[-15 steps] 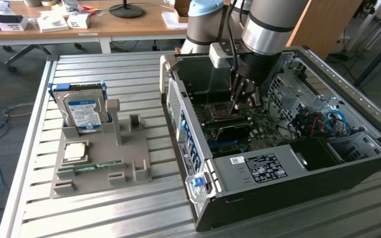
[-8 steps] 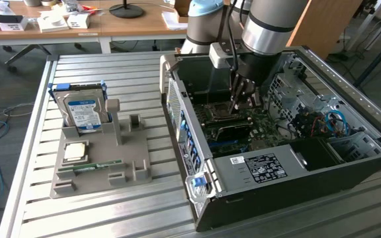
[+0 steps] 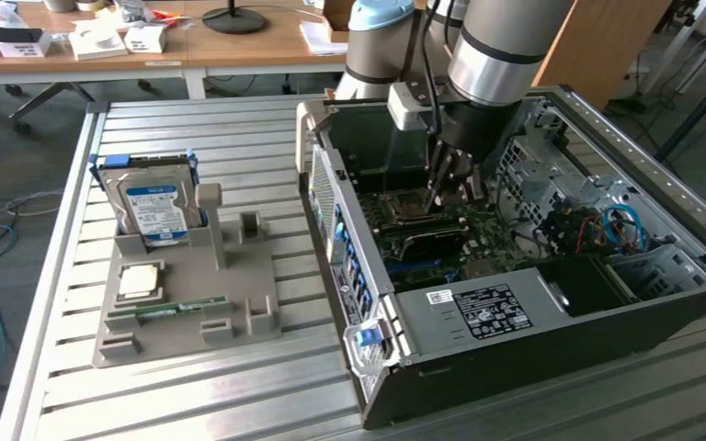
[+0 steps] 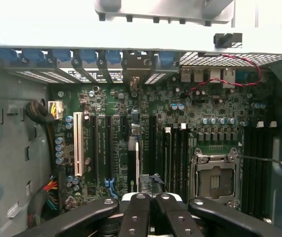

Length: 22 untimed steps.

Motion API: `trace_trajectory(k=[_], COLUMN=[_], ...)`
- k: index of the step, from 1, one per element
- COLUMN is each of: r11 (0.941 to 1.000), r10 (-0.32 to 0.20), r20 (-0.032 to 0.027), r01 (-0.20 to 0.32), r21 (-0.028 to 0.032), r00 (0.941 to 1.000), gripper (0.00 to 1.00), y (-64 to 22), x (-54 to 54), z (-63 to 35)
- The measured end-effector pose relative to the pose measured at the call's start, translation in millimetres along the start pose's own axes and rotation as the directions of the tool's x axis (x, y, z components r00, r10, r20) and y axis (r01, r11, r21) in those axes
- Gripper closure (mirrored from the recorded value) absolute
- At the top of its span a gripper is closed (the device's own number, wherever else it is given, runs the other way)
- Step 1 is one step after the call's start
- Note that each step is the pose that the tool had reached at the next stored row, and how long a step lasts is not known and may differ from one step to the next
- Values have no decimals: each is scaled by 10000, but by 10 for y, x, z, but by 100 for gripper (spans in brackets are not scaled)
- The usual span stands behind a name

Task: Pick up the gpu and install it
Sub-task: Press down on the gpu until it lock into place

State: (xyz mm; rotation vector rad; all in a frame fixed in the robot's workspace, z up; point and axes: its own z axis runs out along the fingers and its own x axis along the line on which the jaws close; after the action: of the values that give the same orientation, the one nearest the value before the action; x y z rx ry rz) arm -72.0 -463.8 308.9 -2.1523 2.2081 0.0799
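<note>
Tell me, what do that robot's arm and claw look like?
The arm is made of thick silver-grey tubes with black bands and a pale blue joint cap. A thin black cable runs down beside it, near a light grey box at the wrist. The gripper is black, with jointed bars dotted with round pins.
</note>
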Motion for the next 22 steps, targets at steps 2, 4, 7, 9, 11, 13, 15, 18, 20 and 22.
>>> trace_trajectory(k=[2,4,7,9,11,13,15,18,20,22], r11=[10000,10000,10000,10000,10000,10000,10000,10000,10000,10000], r10=[0,0,-1,0,0,0,0,1,0,-1], r20=[-2,-1,-1,-2,-4,0,1,-1,-1,-1], r01=[0,0,1,0,0,0,0,-1,0,1], r21=[-1,-1,-1,-1,-2,0,0,-1,0,-1], r00=[10000,10000,10000,10000,10000,10000,10000,10000,10000,10000], gripper=[89,89,89,89,89,89,89,89,89,89], y=[0,0,0,0,1,19,55,85,90,94], x=[2,4,7,8,8,9,9,12,14,17], z=[26,51,89,100,100,106,112,127,158,182])
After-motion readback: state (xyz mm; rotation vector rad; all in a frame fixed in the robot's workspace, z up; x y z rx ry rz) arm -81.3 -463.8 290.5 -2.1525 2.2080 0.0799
